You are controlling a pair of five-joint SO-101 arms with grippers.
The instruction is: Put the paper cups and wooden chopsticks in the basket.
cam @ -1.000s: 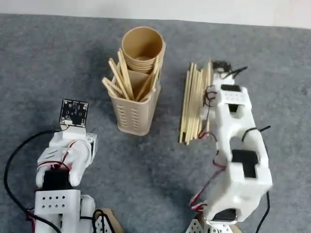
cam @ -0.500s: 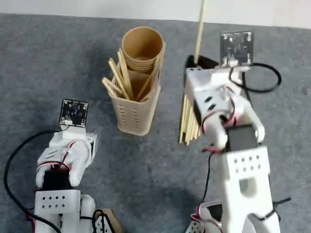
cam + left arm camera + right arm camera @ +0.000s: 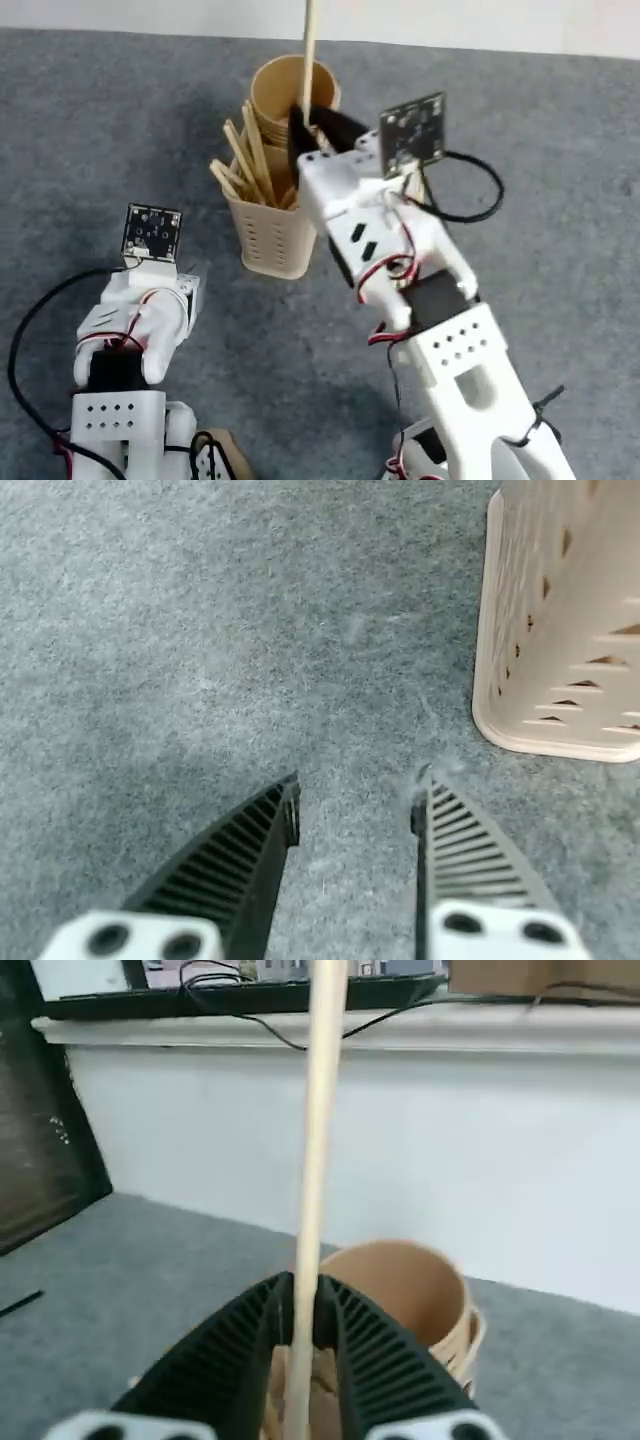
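Note:
A beige slotted basket (image 3: 272,240) stands in the middle of the grey mat, seen up close as the basket (image 3: 560,630). A stack of paper cups (image 3: 292,88) sits in its far half, and several wooden chopsticks (image 3: 243,165) lean in the near half. My right gripper (image 3: 308,128) is over the basket, shut on one chopstick (image 3: 308,50) that points straight up. The right wrist view shows that chopstick (image 3: 318,1110) pinched in the right gripper (image 3: 303,1295), with the top cup (image 3: 400,1290) just beyond. My left gripper (image 3: 355,790) is open above bare mat, left of the basket.
The left arm (image 3: 135,330) rests at the near left with its camera board (image 3: 152,230) facing up. The right arm (image 3: 430,310) stretches from the near right edge toward the basket. A white wall (image 3: 480,1160) runs behind the mat.
The right arm lifted one chopstick from the pile on the right and swung left with it, from beside the pile to over the basket. The left arm has not moved.

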